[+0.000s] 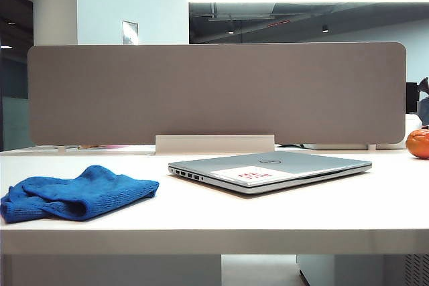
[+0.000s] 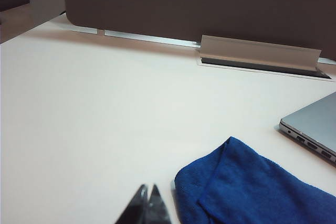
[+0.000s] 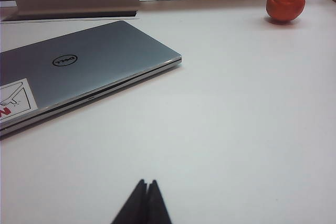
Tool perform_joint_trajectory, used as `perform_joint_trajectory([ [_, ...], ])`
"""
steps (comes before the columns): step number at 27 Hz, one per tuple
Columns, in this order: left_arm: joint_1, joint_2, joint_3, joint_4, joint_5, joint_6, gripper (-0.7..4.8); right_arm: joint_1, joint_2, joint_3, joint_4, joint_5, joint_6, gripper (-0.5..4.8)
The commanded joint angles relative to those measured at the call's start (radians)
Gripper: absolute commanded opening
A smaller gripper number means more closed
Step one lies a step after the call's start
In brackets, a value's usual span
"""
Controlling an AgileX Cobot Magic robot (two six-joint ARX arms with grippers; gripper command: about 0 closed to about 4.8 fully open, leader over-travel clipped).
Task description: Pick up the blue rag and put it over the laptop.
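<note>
Orange fruit (image 3: 285,3) on white table (image 1: 322,212), grey divider panel (image 1: 214,92) behind.

On the laptop's (image 3: 89,66) lid we read a round Dell logo (image 3: 65,60) near its middle. A white sticker (image 3: 16,99) sits toward one corner of the lid, bearing red writing; only a red letter "N" shows at the edge in the right wrist view, and we cannot read the rest.
</note>
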Motion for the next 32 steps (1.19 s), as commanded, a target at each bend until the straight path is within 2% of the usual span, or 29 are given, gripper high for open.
perform_joint_trajectory([
  [1, -0.002, 0.001, 0.003, 0.008, 0.003, 0.003, -0.06, 0.0, -0.002, -0.005, 0.011, 0.002, -0.003, -0.05],
  [16, -0.002, 0.001, 0.003, 0.008, 0.003, 0.003, -0.06, 0.0, -0.002, -0.005, 0.019, 0.001, -0.001, -0.05],
  [18, -0.002, 0.001, 0.003, 0.009, 0.002, 0.003, -0.06, 0.0, -0.002, -0.005, 0.019, -0.008, 0.037, -0.05],
  [21, -0.002, 0.001, 0.003, 0.008, -0.005, 0.003, -0.06, 0.0, -0.002, -0.005, 0.019, -0.093, 0.109, -0.05],
  [26, -0.002, 0.001, 0.003, 0.008, -0.004, 0.003, -0.06, 0.0, -0.002, -0.005, 0.019, -0.277, 0.148, -0.05],
  [30, -0.002, 0.001, 0.003, 0.008, -0.004, 0.003, -0.06, 0.006, -0.002, -0.005, 0.028, -0.371, 0.155, -0.05],
  [32, -0.002, 0.001, 0.003, 0.008, -0.005, 0.003, -0.06, 0.006, -0.002, -0.005, 0.033, -0.401, 0.201, -0.05],
])
